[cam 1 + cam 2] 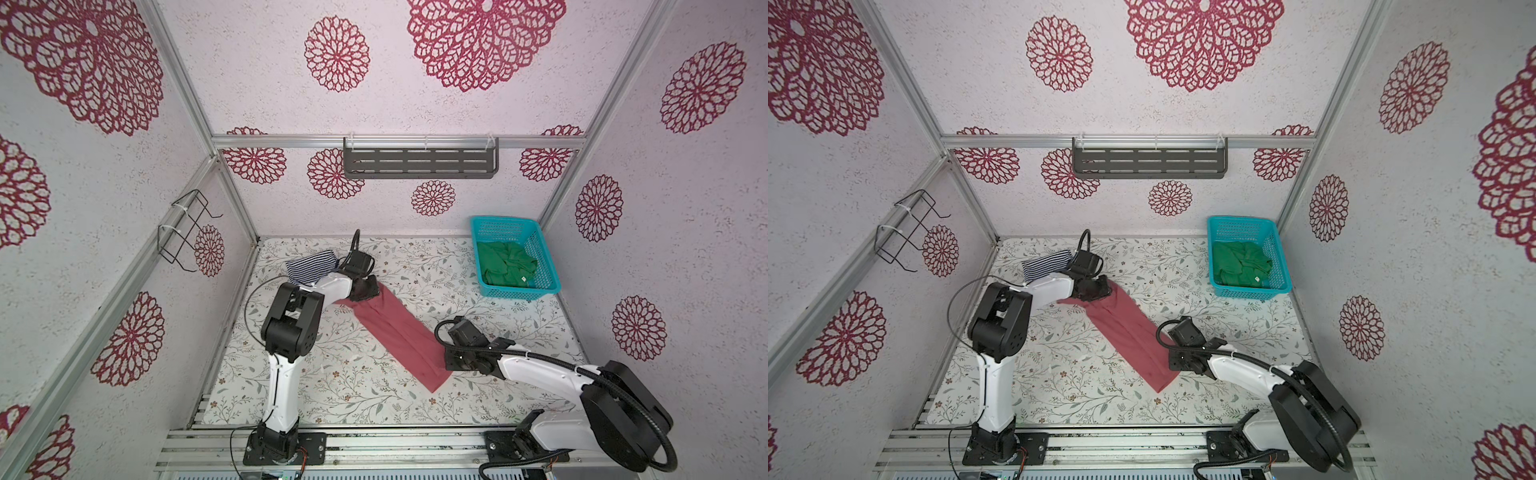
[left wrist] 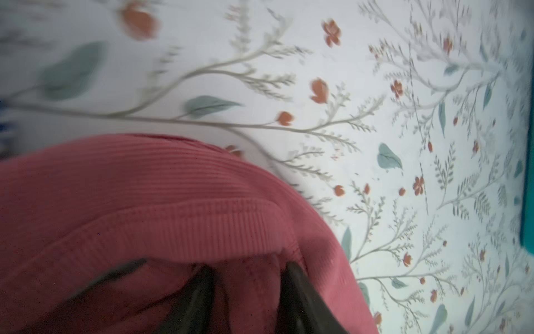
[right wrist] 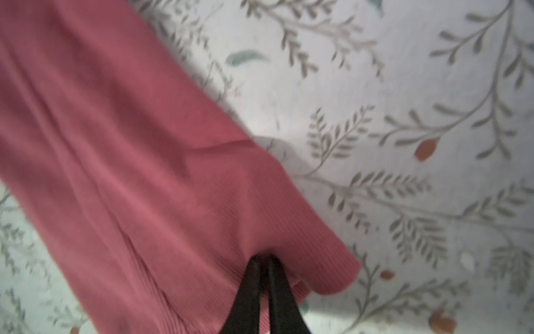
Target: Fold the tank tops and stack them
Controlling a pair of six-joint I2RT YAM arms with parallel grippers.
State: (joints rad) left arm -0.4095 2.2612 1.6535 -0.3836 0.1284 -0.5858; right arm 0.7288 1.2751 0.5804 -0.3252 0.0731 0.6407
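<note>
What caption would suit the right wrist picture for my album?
Right hand pinching the edge of the red-pink tank top over the floral table.

The right tool (image 3: 264, 261) pinches an edge of the red-pink tank top (image 3: 130, 173), its black fingers nearly together; the ribbed cloth casts a shadow on the floral bench (image 3: 404, 86).

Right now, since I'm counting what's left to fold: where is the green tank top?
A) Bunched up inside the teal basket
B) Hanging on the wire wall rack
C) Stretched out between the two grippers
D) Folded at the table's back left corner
A: the green tank top lies crumpled inside the teal basket at the table's back right; the one stretched out mid-table is the red-pink tank top.
</note>
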